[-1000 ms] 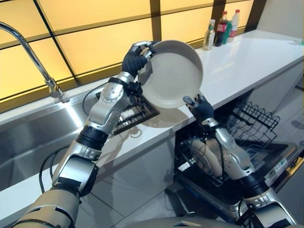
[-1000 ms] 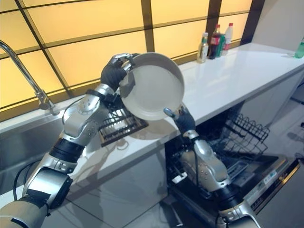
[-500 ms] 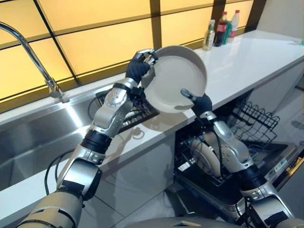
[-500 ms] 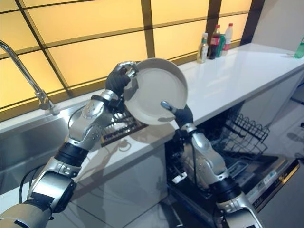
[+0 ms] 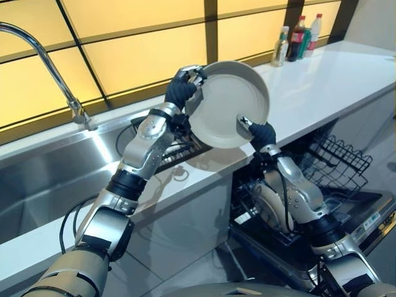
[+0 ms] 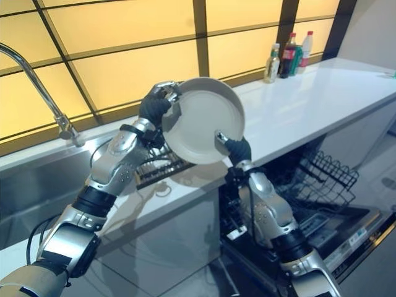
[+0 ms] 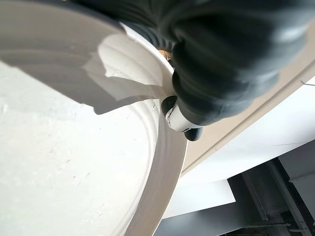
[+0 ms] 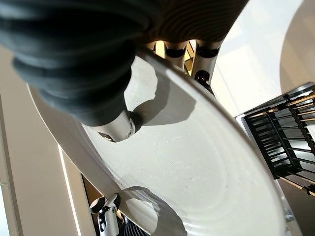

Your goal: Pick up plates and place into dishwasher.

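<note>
— Plate, upper centre?
— Glazed ceramic by its look, off-white, smooth, soft sheen, faint concentric rings.
— Sink, left?
— Brushed steel; the tap polished metal.
— Counter, upper right?
— White, smooth, glossy.
— Rack, lower right?
— Dark coated wire.
— Bottles, top right?
— Clear, glossy; glass or plastic, cannot tell.

Scene lit brightly from behind by glowing amber window panels. Glare thrown on white countertop and steel sink. Crisp shadows cast on plate in wrist views.
</note>
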Robot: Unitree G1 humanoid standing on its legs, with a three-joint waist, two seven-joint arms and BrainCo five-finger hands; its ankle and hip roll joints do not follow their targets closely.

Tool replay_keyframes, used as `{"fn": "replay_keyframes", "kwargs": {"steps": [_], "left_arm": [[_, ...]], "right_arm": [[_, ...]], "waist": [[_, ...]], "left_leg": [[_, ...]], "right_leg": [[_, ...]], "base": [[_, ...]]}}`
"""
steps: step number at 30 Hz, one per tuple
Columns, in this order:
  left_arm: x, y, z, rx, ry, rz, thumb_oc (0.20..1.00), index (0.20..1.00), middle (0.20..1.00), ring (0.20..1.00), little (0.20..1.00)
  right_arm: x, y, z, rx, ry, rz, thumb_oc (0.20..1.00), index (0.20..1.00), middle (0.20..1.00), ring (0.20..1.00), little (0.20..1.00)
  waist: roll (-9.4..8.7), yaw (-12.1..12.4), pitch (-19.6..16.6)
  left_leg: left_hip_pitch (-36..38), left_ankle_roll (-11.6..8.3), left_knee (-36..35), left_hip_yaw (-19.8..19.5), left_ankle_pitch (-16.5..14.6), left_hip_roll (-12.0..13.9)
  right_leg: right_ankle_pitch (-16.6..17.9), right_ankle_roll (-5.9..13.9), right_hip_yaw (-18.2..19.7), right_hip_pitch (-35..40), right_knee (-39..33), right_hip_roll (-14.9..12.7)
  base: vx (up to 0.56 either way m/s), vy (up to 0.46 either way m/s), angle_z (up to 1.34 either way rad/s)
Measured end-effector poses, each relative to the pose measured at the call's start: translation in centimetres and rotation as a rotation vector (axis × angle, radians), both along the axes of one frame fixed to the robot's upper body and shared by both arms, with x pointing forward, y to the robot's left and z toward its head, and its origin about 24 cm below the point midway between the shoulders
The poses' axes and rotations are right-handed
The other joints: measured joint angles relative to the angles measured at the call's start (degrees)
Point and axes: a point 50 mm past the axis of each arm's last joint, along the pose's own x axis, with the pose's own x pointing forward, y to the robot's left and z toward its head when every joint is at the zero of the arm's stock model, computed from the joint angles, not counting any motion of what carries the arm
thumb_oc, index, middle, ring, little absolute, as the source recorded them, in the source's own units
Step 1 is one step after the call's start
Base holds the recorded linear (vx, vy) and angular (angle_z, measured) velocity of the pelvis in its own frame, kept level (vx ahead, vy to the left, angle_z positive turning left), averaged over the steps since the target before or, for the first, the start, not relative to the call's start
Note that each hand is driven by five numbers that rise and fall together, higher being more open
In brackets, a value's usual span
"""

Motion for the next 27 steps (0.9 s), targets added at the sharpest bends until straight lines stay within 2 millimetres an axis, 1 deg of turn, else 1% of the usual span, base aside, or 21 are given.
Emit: {"fn": "replay_keyframes", "kwargs": {"steps": [9, 10, 11, 14, 16, 18, 21, 22, 23, 26, 27], "left_arm": [[0.0, 0.0, -0.1, 0.0, 0.002, 0.001, 0.2, 0.2, 0.2, 0.2, 0.2], [0.0, 0.0, -0.1, -0.001, 0.003, 0.001, 0.589, 0.589, 0.589, 0.589, 0.589], [0.0, 0.0, -0.1, -0.001, 0.003, 0.002, 1.0, 1.0, 1.0, 1.0, 1.0], [-0.1, 0.0, -0.1, -0.003, -0.001, -0.001, 1.0, 1.0, 1.0, 1.0, 1.0], [-0.6, 0.1, -0.1, -0.021, -0.012, -0.012, 1.0, 1.0, 1.0, 1.0, 1.0], [-1.0, 0.3, -0.4, -0.051, -0.002, -0.036, 1.0, 1.0, 1.0, 1.0, 1.0], [-1.5, 0.2, -0.9, -0.125, 0.018, -0.069, 1.0, 1.0, 1.0, 1.0, 1.0], [-1.7, 0.3, -1.1, -0.145, 0.019, -0.074, 1.0, 1.0, 1.0, 1.0, 1.0], [-2.0, 0.2, -1.4, -0.154, 0.022, -0.081, 1.0, 1.0, 1.0, 1.0, 1.0], [-2.7, 0.0, -1.8, -0.172, 0.021, -0.101, 1.0, 1.0, 1.0, 1.0, 1.0], [-3.0, 0.0, -1.7, -0.174, 0.012, -0.107, 1.0, 1.0, 1.0, 1.0, 1.0]], "right_arm": [[0.1, -0.1, -0.3, 0.009, 0.003, 0.029, 0.2, 0.2, 0.2, 0.2, 0.2], [0.1, -0.1, -0.3, 0.008, 0.003, 0.032, 0.2, 0.2, 0.2, 0.2, 0.2], [0.1, -0.2, -0.4, 0.008, 0.001, 0.036, 0.2, 0.2, 0.2, 0.2, 0.2], [-0.1, -0.3, -0.8, 0.012, 0.002, 0.055, 0.2, 0.2, 0.2, 0.2, 0.2], [-0.4, -0.4, -1.1, 0.015, -0.003, 0.077, 0.2, 0.2, 0.2, 0.2, 0.2], [-0.7, -0.8, -1.4, 0.018, -0.014, 0.073, 0.2, 0.2, 0.2, 0.2, 0.2], [-1.2, -2.2, -1.6, 0.0, -0.044, 0.003, 0.2, 0.2, 0.2, 0.2, 0.2], [-1.3, -2.8, -1.5, -0.019, -0.065, -0.025, 0.2, 0.2, 0.2, 0.2, 0.2], [-1.5, -3.4, -1.5, -0.038, -0.086, -0.053, 0.2, 0.2, 0.2, 0.2, 0.2], [-2.2, -5.7, -1.5, -0.09, -0.122, -0.147, 0.2, 0.2, 0.2, 0.2, 0.2], [-2.4, -6.4, -1.5, -0.095, -0.123, -0.173, 0.2, 0.2, 0.2, 0.2, 0.2]], "waist": [[-0.17, -0.1, 0.1], [-0.18, -0.1, 0.1], [-0.23, -0.4, 0.1], [-0.46, -0.5, 0.3], [-0.6, -1.5, 0.4], [-0.76, -1.6, 0.5], [-1.03, -2.4, 0.7], [-1.09, -3.2, 0.8], [-1.14, -3.2, 0.8], [-1.43, -4.5, 1.2], [-1.55, -4.4, 1.5]], "left_leg": [[0.0, 0.01, 0.0, 0.1, 0.0, -0.2], [0.0, 0.01, 0.0, 0.1, 0.0, -0.2], [0.0, 0.01, 0.0, 0.3, 0.0, -0.3], [0.0, 0.04, 0.0, 0.8, 0.0, -0.3], [-0.1, 0.11, -0.1, 1.0, -0.1, -0.3], [0.0, 0.19, 0.0, 1.5, -0.1, -0.3], [0.1, 0.31, 0.0, 2.3, -0.3, -0.4], [0.0, 0.42, 0.0, 2.5, -0.3, -0.6], [0.1, 0.46, 0.0, 2.7, -0.4, -0.6], [0.2, 0.66, 0.0, 3.6, -0.5, -1.2], [0.3, 0.73, 0.0, 3.9, -0.6, -1.0]], "right_leg": [[0.0, 0.04, 0.1, 0.0, 0.0, 0.0], [0.0, 0.05, 0.2, -0.1, 0.0, 0.0], [0.1, 0.06, 0.3, -0.1, 0.0, 0.0], [0.1, 0.19, 0.7, -0.4, 0.0, 0.1], [0.1, 0.28, 0.9, -0.5, 0.1, 0.1], [0.1, 0.37, 1.2, -0.7, 0.1, 0.1], [0.2, 0.52, 2.0, -1.1, 0.2, 0.1], [0.3, 0.69, 2.3, -1.2, 0.2, 0.1], [0.3, 0.71, 2.4, -1.2, 0.2, 0.0], [0.3, 0.95, 3.3, -1.7, 0.6, 0.0], [0.4, 1.09, 3.7, -1.8, 0.6, 0.0]], "base": [[-0.01, 0.005, 0.0], [-0.05, 0.028, -0.03], [-0.06, 0.033, -0.05], [-0.05, 0.028, -0.08], [-0.05, 0.027, -0.05], [-0.05, 0.034, -0.11], [-0.04, 0.049, -0.14], [-0.04, 0.056, -0.1], [-0.06, 0.05, -0.12], [-0.06, 0.075, -0.14], [-0.09, 0.066, -0.16]]}}
